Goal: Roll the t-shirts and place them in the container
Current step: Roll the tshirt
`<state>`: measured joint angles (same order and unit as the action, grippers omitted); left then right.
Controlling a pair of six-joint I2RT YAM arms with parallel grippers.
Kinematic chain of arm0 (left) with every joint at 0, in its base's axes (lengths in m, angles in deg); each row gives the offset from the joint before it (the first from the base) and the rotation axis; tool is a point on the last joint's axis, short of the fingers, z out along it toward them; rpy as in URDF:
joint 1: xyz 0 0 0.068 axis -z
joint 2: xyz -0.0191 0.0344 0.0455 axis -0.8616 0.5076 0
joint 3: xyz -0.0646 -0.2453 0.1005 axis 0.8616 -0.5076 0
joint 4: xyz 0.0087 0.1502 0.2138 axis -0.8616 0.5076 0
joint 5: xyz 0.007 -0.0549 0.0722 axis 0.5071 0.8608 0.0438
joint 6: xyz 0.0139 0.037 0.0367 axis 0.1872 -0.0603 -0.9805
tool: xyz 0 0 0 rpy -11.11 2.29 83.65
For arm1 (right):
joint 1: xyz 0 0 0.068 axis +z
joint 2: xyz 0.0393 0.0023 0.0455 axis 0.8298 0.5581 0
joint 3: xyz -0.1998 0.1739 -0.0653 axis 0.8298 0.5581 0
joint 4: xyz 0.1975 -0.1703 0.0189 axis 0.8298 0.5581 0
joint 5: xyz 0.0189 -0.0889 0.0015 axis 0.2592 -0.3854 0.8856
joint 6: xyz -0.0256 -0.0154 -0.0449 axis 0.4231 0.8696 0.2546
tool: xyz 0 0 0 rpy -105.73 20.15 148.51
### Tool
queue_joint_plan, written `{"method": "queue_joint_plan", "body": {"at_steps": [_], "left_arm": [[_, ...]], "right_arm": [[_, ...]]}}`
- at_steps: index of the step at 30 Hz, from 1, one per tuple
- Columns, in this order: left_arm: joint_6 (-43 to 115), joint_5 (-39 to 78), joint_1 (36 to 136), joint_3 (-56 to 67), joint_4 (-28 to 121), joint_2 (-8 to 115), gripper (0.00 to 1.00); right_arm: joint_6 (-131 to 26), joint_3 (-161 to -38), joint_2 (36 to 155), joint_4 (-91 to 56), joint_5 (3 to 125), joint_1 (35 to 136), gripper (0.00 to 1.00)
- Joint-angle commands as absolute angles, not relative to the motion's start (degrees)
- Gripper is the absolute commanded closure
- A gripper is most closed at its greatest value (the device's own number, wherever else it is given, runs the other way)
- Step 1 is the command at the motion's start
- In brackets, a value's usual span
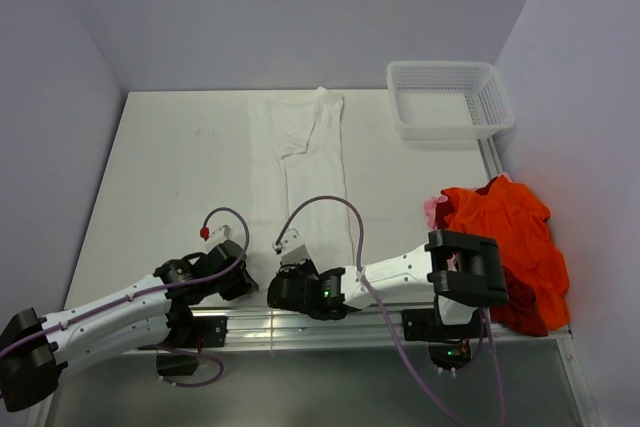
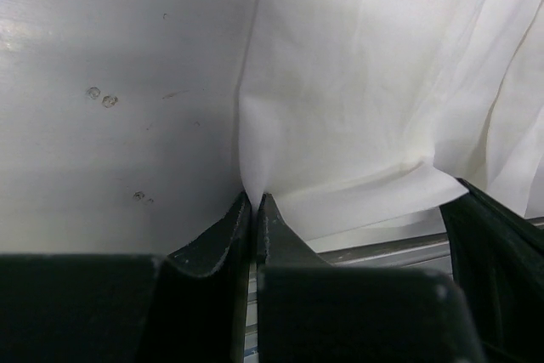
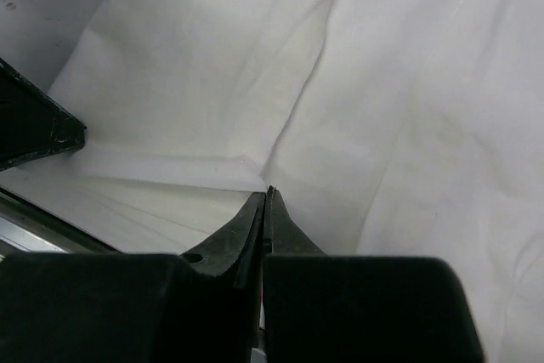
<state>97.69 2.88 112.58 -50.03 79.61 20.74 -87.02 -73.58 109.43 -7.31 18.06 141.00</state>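
Observation:
A white t-shirt (image 1: 305, 162) lies folded into a long strip down the middle of the table. My left gripper (image 1: 238, 279) sits at the strip's near left corner. In the left wrist view the left gripper (image 2: 253, 200) is shut, with the white t-shirt (image 2: 357, 99) pinched at its edge. My right gripper (image 1: 290, 287) is at the near hem just to the right. Its jaws (image 3: 268, 193) are shut, their tips nipping the white t-shirt (image 3: 399, 99) at a fold. A heap of orange-red t-shirts (image 1: 515, 242) lies at the right edge.
A white mesh basket (image 1: 450, 97) stands at the back right. The metal rail (image 1: 330, 325) of the table's near edge runs right in front of both grippers. The right gripper's dark finger (image 2: 501, 248) shows close by in the left wrist view.

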Motion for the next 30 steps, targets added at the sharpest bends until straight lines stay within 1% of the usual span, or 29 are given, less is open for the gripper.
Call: {"method": "queue_joint_plan", "body": {"at_steps": [1, 6, 12, 17, 19, 20, 22, 25, 28, 30], "left_arm": [[96.9, 2.9, 112.8, -48.9, 80.4, 21.2, 1.0], [96.9, 2.9, 112.8, -49.1, 80.2, 21.1, 1.0], [96.9, 2.9, 112.8, -49.2, 80.1, 21.4, 1.0], [96.9, 3.2, 112.8, -49.3, 79.5, 21.7, 1.0], [96.8, 3.1, 112.8, -49.2, 79.5, 21.8, 1.0], [96.8, 3.1, 112.8, -49.3, 79.6, 21.8, 1.0], [96.8, 3.1, 112.8, -49.2, 79.7, 21.7, 1.0], [96.9, 3.2, 112.8, -48.9, 80.1, 21.1, 1.0], [96.9, 3.2, 112.8, -48.5, 81.2, 20.3, 1.0], [96.9, 3.1, 112.8, -48.2, 81.9, 19.6, 1.0]], "right_arm": [[-89.6, -77.1, 110.7, -1.5, 10.5, 143.1, 1.0], [-91.9, -78.1, 111.3, 0.7, 7.5, 145.5, 0.99], [-92.1, -79.9, 113.2, 2.3, 3.1, 149.7, 0.94], [-93.5, -83.1, 118.2, 7.5, -1.1, 152.6, 0.92], [-94.3, -84.6, 120.4, 10.3, -2.1, 153.4, 0.89], [-94.9, -85.0, 121.0, 11.0, -2.6, 153.5, 0.88], [-96.3, -85.7, 122.2, 12.6, -3.4, 153.7, 0.8], [-100.9, -85.3, 122.1, 16.4, -5.3, 153.7, 0.72], [-100.8, -82.8, 119.8, 14.7, -5.1, 153.5, 0.63], [-97.8, -80.7, 118.0, 9.6, -4.3, 153.6, 0.58]]}}
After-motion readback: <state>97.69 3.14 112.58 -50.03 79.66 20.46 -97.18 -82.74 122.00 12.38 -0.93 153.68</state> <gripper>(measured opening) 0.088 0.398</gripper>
